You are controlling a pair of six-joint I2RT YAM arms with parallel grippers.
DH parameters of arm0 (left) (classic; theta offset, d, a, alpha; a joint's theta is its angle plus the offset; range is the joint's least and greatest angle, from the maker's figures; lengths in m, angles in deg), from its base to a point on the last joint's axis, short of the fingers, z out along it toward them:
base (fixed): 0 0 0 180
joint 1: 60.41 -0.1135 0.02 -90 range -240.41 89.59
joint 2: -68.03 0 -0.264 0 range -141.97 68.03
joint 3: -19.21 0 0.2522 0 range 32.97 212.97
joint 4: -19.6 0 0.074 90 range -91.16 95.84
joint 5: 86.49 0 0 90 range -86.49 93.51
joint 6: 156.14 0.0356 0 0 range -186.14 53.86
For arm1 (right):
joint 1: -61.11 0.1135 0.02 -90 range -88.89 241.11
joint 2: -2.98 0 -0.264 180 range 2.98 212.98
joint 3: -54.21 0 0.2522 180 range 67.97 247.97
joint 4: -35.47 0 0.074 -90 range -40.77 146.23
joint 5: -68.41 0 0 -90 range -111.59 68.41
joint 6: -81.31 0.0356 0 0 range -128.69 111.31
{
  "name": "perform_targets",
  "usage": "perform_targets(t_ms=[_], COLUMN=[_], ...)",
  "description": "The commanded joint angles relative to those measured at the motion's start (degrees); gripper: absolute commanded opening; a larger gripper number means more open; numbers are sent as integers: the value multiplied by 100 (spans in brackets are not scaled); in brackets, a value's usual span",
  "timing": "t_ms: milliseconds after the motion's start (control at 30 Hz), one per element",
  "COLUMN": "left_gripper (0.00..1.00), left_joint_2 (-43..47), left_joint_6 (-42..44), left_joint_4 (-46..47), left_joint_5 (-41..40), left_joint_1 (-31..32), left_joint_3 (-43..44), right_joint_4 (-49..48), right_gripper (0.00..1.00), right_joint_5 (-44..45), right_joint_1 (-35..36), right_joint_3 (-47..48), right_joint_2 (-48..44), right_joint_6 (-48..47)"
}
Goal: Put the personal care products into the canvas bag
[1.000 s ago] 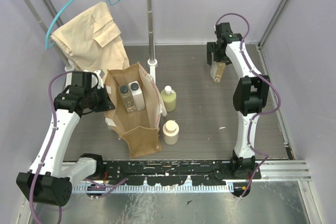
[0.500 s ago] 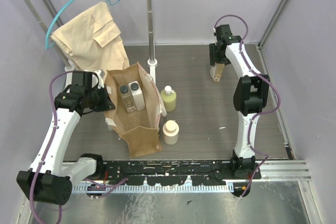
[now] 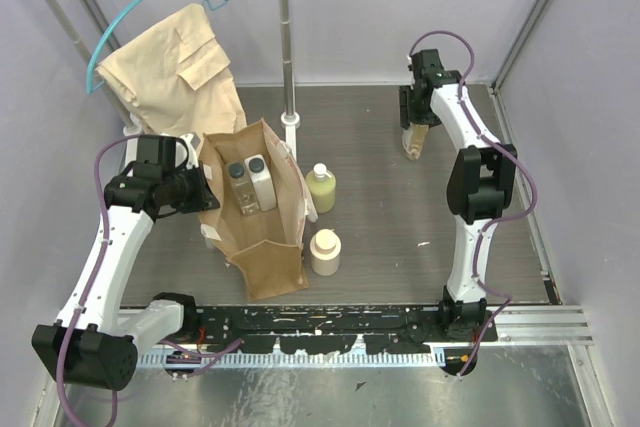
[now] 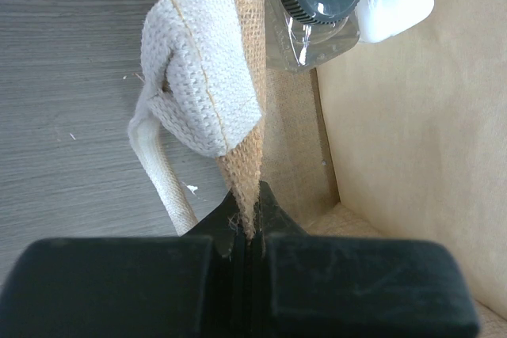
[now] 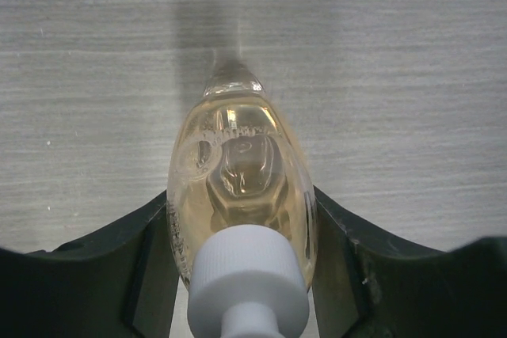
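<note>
The tan canvas bag (image 3: pixel 268 247) stands upright left of centre, its pale strap (image 4: pixel 198 85) hanging outside. My left gripper (image 3: pixel 205 194) is shut on the bag's left rim (image 4: pixel 238 156), the burlap pinched between its jaws. Inside the bag stand a clear bottle with a dark cap (image 3: pixel 238 183) and a white bottle with a dark cap (image 3: pixel 260 179). A yellow-green bottle (image 3: pixel 321 190) and a squat cream bottle (image 3: pixel 324 252) stand just right of the bag. At the back right, my right gripper (image 3: pixel 415 127) is shut on the amber bottle (image 5: pixel 238 172), white cap (image 5: pixel 249 282) toward the camera.
A metal clothes rack (image 3: pixel 286 47) stands behind the bag, with a beige garment (image 3: pixel 175 72) on a teal hanger at the back left. Purple walls close in both sides and the back.
My right gripper, open around the amber bottle a second ago, has shut on it. The left arm and the bag have not moved.
</note>
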Motion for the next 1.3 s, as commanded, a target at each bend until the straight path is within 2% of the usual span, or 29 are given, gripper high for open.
perform_targets(t_ms=[0,233,300,500,633,933,1267], left_gripper=[0,0,0,0,0,0,0], left_joint_2=[-57,-116,-138,-152,-141,-124,-154], left_joint_6=[114,113,111,94,85,72,74], left_joint_4=[-128,-71,-56,-30,-18,-8,8], left_joint_5=[48,77,104,118,92,96,92], left_joint_1=[16,16,19,16,16,15,16], left_joint_3=[31,-1,-4,-19,-32,-39,-49], right_joint_4=[142,225,318,779,747,-486,-695], right_gripper=[10,4,1,1,1,1,1], right_joint_5=[-16,-522,-497,-141,-79,-724,-467], right_joint_1=[-14,321,619,1881,2629,3801,4953], right_joint_3=[77,2,117,1088,1446,529,177], right_joint_2=[-1010,-2052,-2300,-2719,-2950,-3833,-3220], right_joint_6=[191,437,457,632,869,1353,1608])
